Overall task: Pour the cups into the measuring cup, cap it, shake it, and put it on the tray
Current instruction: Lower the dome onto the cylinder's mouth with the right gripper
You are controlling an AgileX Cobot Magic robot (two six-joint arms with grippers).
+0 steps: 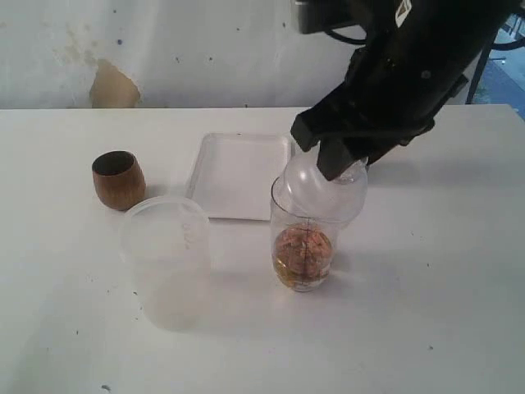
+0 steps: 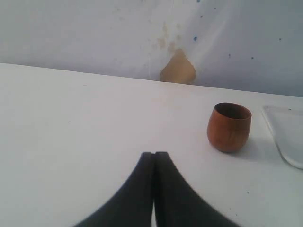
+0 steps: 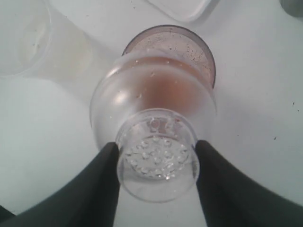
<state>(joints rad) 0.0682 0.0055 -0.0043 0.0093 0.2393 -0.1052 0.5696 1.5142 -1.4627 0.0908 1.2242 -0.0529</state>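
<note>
The clear measuring cup (image 1: 303,250) stands in front of the white tray (image 1: 238,172) and holds brown contents at its bottom. A clear domed cap (image 1: 320,187) with a perforated top sits at the cup's mouth, slightly tilted. My right gripper (image 1: 340,160) is shut on the cap's narrow neck, one finger on each side. From the right wrist, the cap (image 3: 156,118) covers most of the cup's rim (image 3: 208,56) between the gripper (image 3: 157,165) fingers. The wooden cup (image 1: 118,179) stands upright at the left. The left gripper (image 2: 154,153) is shut and empty, short of the wooden cup (image 2: 229,126). The steel tumbler is hidden.
A large frosted tub (image 1: 168,263) stands just left of the measuring cup, close to it; the right wrist view also shows the tub (image 3: 28,42). The tray's corner (image 2: 284,137) lies to the right of the wooden cup. My right arm blocks the table's back right.
</note>
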